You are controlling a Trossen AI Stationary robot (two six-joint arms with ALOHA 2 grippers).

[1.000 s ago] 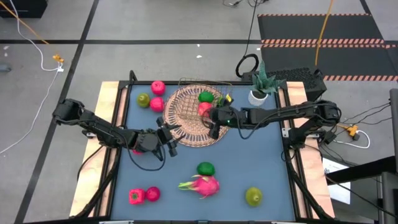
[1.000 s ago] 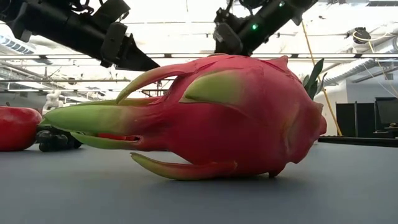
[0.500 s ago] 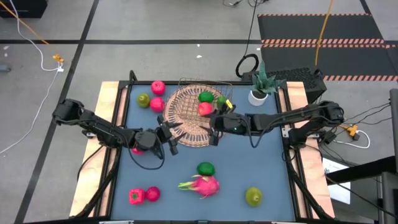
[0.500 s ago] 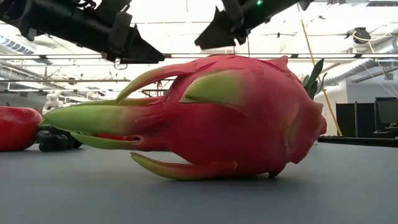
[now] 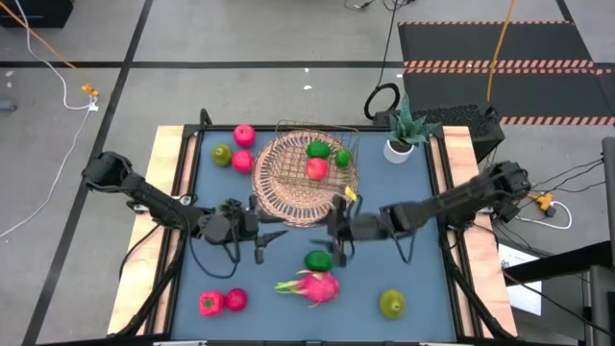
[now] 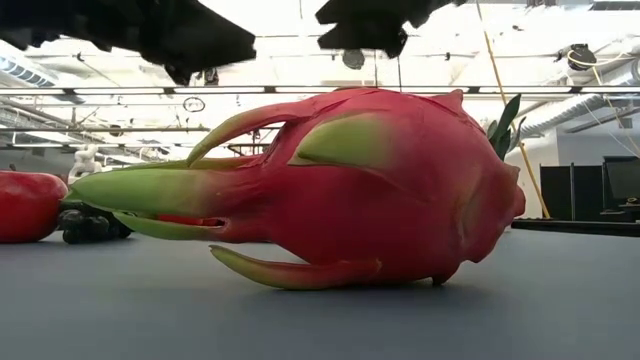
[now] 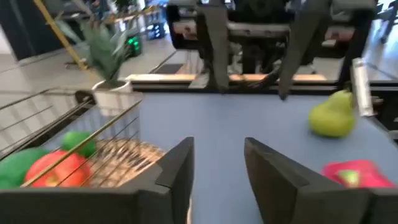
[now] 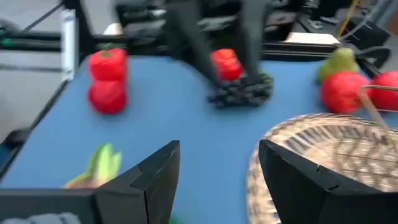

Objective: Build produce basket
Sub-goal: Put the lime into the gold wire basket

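Note:
The wire basket sits on a round wicker mat at the table's far middle, with a red fruit [image 5: 315, 169] and two green ones [image 5: 318, 149] in it. My left gripper [image 5: 265, 238] hangs open over bare table just near of the basket's left side. My right gripper [image 5: 336, 242] hangs open near of the basket, high above the table beside a green round fruit [image 5: 317, 260]. The pink dragon fruit [image 5: 312, 285] lies on its side near it and fills the low view [image 6: 350, 190]. In the right wrist view dark grapes [image 8: 240, 93] lie on the table beyond the basket [image 8: 323, 155].
Two pink-red fruits [image 5: 243, 146] and a green pear [image 5: 222, 155] lie left of the basket. Two red ones [image 5: 222, 302] sit at the near left. A second pear [image 5: 391, 304] is at the near right. A white plant pot [image 5: 399, 146] stands at the far right.
My right gripper has drawn back from over the basket toward the near edge and now hangs by the green round fruit. My left gripper has also shifted toward the near edge. The fruits in the basket and on the table have stayed put.

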